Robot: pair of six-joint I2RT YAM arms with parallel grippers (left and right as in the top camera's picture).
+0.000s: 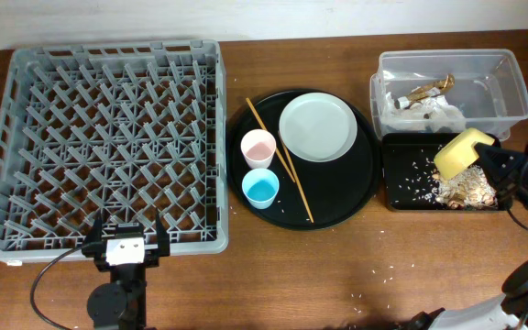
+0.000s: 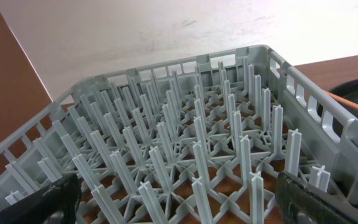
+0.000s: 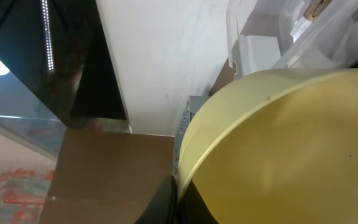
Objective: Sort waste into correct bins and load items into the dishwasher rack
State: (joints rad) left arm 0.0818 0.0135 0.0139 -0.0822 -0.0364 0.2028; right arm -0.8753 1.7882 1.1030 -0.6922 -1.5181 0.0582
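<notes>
A brown wooden table [image 1: 273, 275] is seen, bounded at its far edge by a pale wall [image 1: 246, 18]. A large round black tray [image 1: 342, 188] is set flat near the table's middle. In the right wrist view, a dark pane [image 3: 17, 74] is seen, with a bright light reflected in it.

Overhead camera: high above table [image 1: 337, 275], looks straight down, far off, sees everything.
Left wrist camera: behind left gripper [image 1: 125, 231], low, looks forward across dishwasher rack [image 2: 185, 143], which is close ahead.
Right wrist camera: behind right gripper [image 1: 500, 167], very near. Yellow bowl [image 3: 278, 149] right ahead fills most of view, clear tub [image 3: 303, 37] beyond it.
Overhead shares rack with left wrist, bowl and tub with right wrist.
</notes>
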